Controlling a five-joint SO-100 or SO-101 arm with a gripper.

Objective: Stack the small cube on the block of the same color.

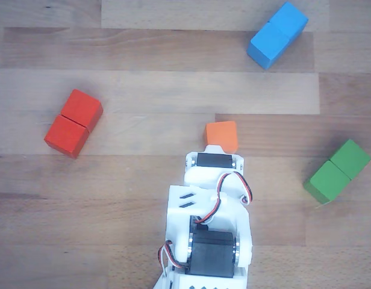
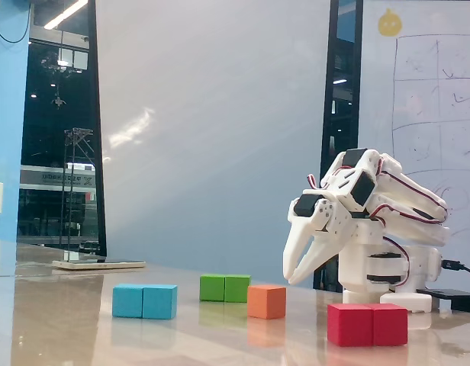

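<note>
The small orange cube (image 1: 221, 135) rests on the wooden table just beyond the front end of the white arm (image 1: 211, 223). It also shows in the fixed view (image 2: 266, 301). The red double block (image 1: 73, 122) lies at the left, well apart from the cube, and stands nearest the camera in the fixed view (image 2: 368, 324). My gripper (image 2: 291, 279) hangs above the table with its fingers pointing down, a little above and to the right of the orange cube. Its fingertips meet and it holds nothing. In the other view the arm's own body hides the gripper.
A blue double block (image 1: 277, 34) lies at the far right corner and a green double block (image 1: 338, 171) at the right, beside the arm. In the fixed view the blue block (image 2: 144, 300) is at the left and the green block (image 2: 225, 287) behind the cube.
</note>
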